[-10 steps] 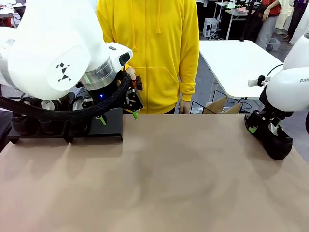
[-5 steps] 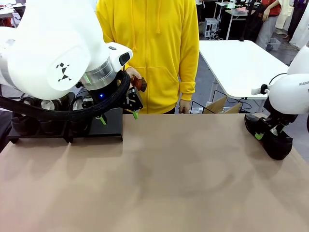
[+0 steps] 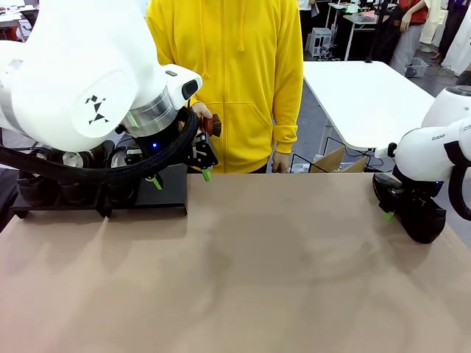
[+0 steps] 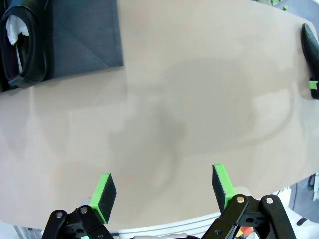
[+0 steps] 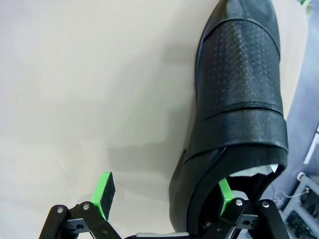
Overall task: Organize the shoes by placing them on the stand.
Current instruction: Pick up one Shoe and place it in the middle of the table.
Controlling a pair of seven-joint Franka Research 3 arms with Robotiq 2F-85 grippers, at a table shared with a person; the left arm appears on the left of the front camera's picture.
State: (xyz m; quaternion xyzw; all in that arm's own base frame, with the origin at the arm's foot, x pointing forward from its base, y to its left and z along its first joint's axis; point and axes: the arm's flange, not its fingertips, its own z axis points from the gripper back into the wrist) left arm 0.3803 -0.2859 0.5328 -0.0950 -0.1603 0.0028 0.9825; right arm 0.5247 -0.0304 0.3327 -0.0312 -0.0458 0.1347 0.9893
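One shoe (image 3: pixel 419 213) is left for me on the bench (image 3: pixel 257 272), well apart from the stand (image 3: pixel 165 187) and near the bench's right edge; other shoes already sit on the stand, partly hidden behind my left arm. My right pincer (image 5: pixel 162 191) is spread wide, with one green pad inside the shoe's mouth beside the white paper and the other outside on the bench side, so the side wall of the opening lies between them, not yet pinched. My left pincer (image 4: pixel 162 191) is also wide and empty, hovering beside the stand. I judge the glossy leather slippery but fairly stiff at the collar, so that wall seems the best hold; the shoe should be light. My right wrist view shows the pad inside the shoe, which the front view hides. My left wrist view shows bare stand surface beside a stuffed shoe (image 4: pixel 25 45).
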